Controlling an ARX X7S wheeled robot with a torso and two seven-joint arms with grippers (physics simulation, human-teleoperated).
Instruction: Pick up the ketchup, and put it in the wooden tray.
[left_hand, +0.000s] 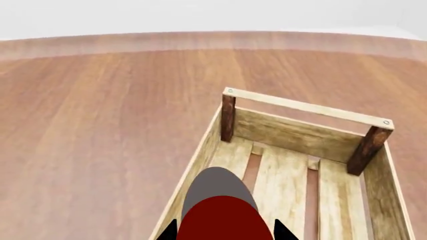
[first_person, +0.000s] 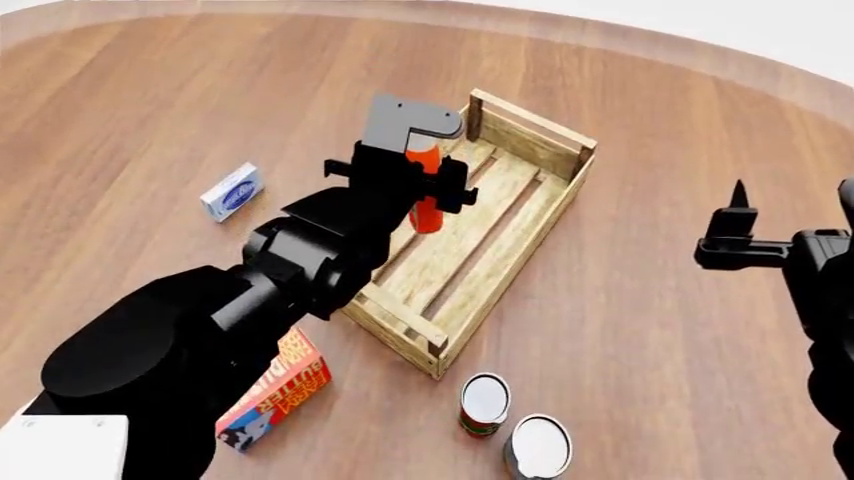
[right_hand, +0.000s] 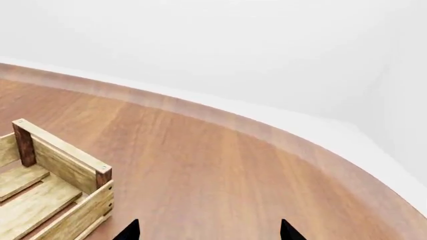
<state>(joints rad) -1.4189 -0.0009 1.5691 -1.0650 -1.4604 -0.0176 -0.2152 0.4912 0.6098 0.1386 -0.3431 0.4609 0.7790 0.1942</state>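
My left gripper (first_person: 424, 185) is shut on the ketchup (first_person: 424, 195), an orange-red bottle held upright over the wooden tray (first_person: 527, 245), above the tray's left side. In the left wrist view the ketchup (left_hand: 222, 216) fills the space between my fingertips (left_hand: 167, 232), its grey-looking end pointing up. My right gripper (first_person: 737, 215) is open and empty, out to the right of the tray, above bare table. In the right wrist view its fingertips (right_hand: 130, 231) stand wide apart, with a tray corner (right_hand: 63, 187) at the side.
A red-orange butter box (first_person: 276, 388) lies near the tray's near-left corner. Two cans (first_person: 483, 403) (first_person: 538, 447) stand just in front of the tray. A small blue-and-white box (first_person: 232, 190) lies to the left. The round wooden table's edge (first_person: 747, 60) curves behind.
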